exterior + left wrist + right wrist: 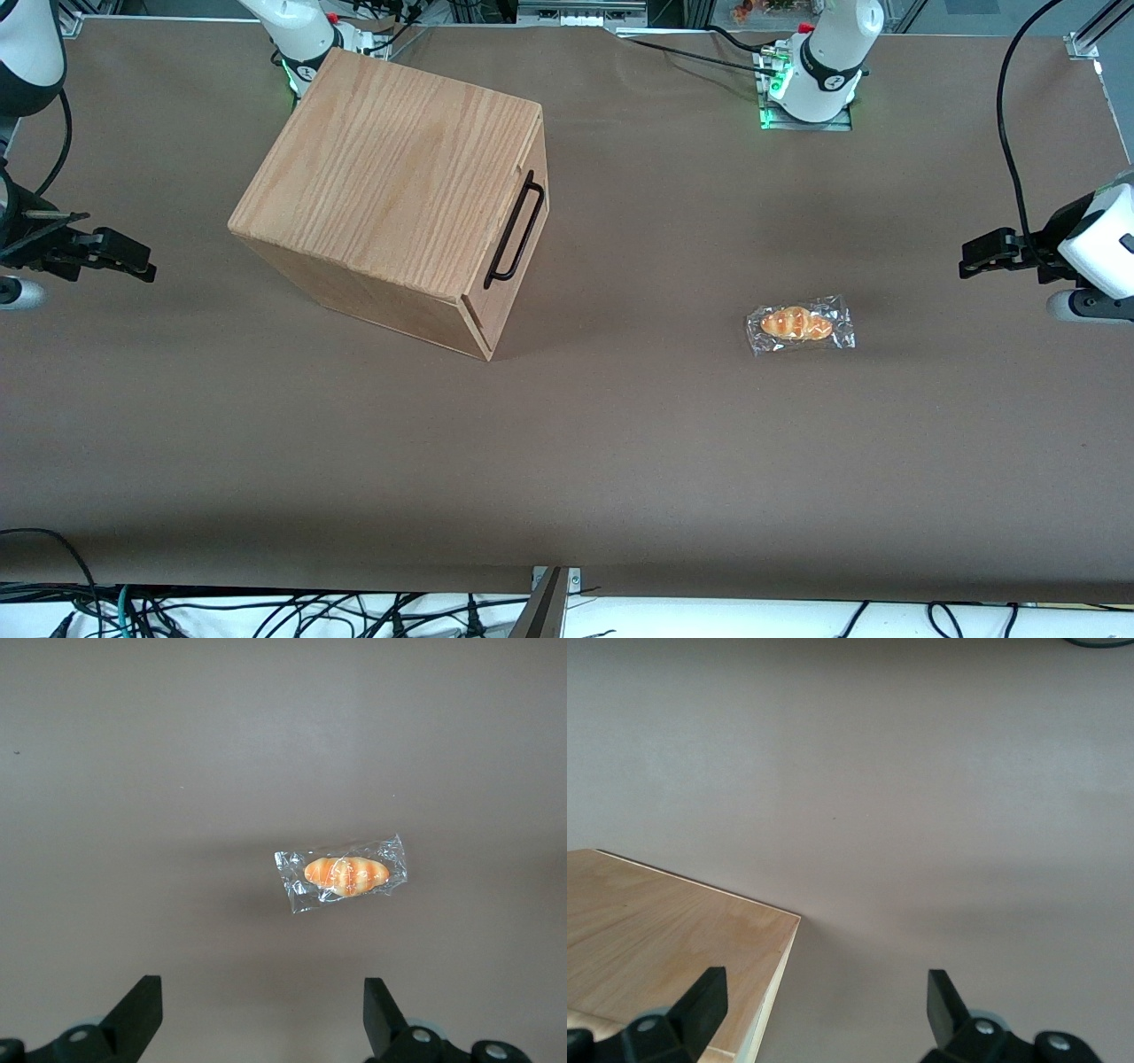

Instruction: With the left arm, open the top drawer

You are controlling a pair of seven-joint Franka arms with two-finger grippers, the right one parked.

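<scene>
The oak cabinet point(390, 186) stands toward the parked arm's end of the table, turned at an angle. Its top drawer point(534, 155) is shut flush with the cabinet, and the long black bar handle point(516, 229) runs along the drawer's front. My left gripper point(967, 257) hangs above the table at the working arm's end, a long way sideways from the cabinet. In the left wrist view this gripper point(261, 994) is open, with only bare table between its fingers. Neither the drawer nor its handle shows in that view.
A bread roll in a clear wrapper point(800, 325) lies on the brown table between the cabinet and my gripper, nearer the gripper; it also shows as the wrapped roll point(344, 874) ahead of the fingers. The cabinet top point(664, 948) shows in the right wrist view.
</scene>
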